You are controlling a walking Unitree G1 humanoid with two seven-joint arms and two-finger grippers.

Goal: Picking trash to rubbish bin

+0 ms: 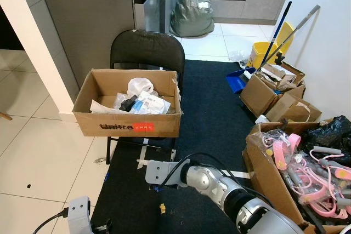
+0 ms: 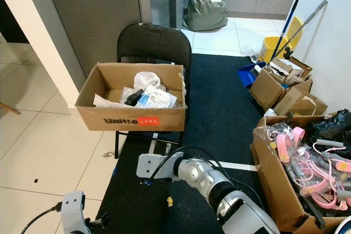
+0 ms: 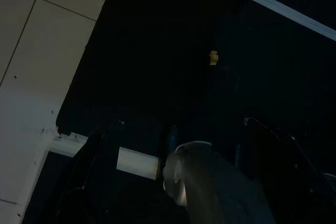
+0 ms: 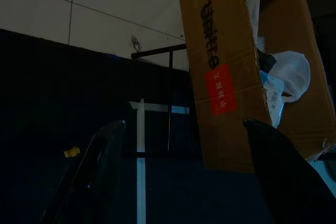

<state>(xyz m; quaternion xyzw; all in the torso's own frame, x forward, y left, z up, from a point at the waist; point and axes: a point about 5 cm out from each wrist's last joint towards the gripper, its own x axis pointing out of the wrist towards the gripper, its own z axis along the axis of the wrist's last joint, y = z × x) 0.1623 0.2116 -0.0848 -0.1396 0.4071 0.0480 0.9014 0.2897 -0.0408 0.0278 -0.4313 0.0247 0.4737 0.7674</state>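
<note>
Cardboard box with red label sits on the seat of a black folding chair, at 9 o'clock in the left eye view, holding a white plastic bag, papers and a dark item. Right arm reaches in from 5 o'clock over the dark rug, wrist pointing at the chair legs. Small yellow scrap lies on the rug at 6 o'clock, just beside the arm. Left wrist housing sits at 7 o'clock. Grey rubbish sack stands at 1 o'clock on the tiles; more boxes at 3 o'clock, one with pink items.

Right eye view: same layout, yellow bucket with mop handles at 2 o'clock.

Left wrist view (very dark): left gripper spread wide, nothing held, over the rug; scrap ahead of it, well apart. White tape strip crosses the rug; the silver arm shows below.

Right wrist view: right gripper also wide apart, holding nothing. Box with bag lies ahead; scrap near one finger, not touching.
</note>
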